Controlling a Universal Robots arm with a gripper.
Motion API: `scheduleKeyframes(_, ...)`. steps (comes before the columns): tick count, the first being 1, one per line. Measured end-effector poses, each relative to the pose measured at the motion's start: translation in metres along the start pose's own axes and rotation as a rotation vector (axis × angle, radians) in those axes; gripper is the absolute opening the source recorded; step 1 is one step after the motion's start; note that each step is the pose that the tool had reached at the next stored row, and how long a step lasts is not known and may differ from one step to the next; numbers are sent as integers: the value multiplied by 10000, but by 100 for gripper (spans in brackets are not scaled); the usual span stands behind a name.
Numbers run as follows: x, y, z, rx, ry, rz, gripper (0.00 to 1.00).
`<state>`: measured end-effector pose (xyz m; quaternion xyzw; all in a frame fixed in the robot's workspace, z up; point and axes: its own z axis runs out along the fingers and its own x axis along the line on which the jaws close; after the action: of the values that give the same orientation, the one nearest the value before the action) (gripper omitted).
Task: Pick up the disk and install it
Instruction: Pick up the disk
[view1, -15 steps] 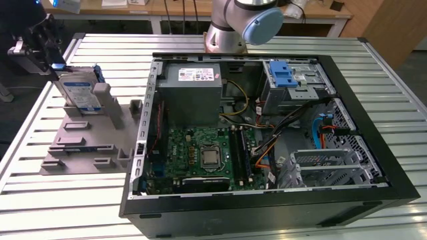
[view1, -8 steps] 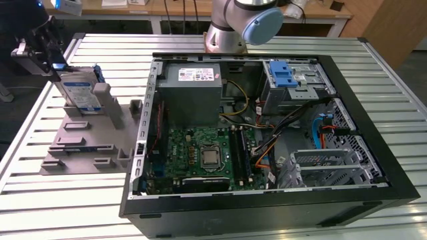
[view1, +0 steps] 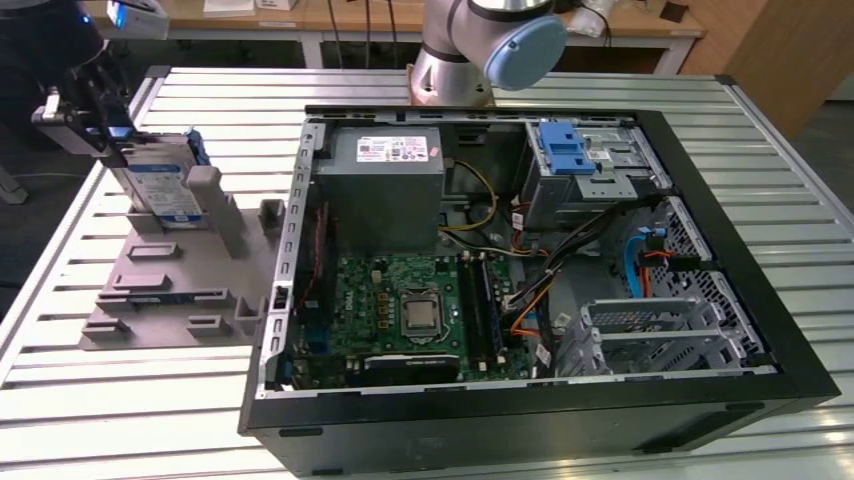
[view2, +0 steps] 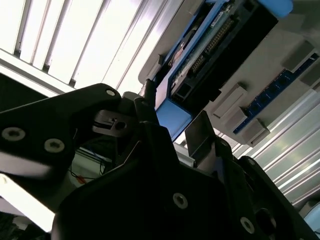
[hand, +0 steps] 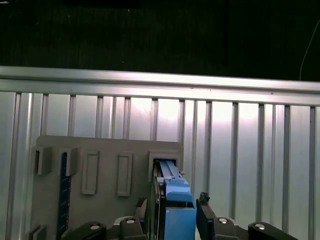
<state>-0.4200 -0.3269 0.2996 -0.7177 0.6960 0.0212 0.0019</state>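
- The gripper (hand: 177, 216) appears open around the disk (view1: 163, 188), with a finger (hand: 204, 214) on each side of its blue rail (hand: 177, 197).
- The disk stands on edge in the grey fixture block (view1: 160, 290), near the slatted table's (view1: 120, 420) far corner on the exterior view's left.
- A good lift likely runs straight along the slot at the same tilt, so the rails clear the upright post (view1: 207, 195).

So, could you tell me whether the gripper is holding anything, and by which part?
The gripper appears to be holding nothing yet, its open fingers on either side of the disk's blue-railed upper end, with the disk standing upright in the grey fixture.
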Motion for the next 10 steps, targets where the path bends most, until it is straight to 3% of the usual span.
scheduleKeyframes(1, 0, 0, 6, 0, 0, 1, 55)
scheduleKeyframes(2, 0, 0, 12, 0, 0, 0, 48)
scheduleKeyframes(10, 1, -1, 33, 1, 0, 0, 48)
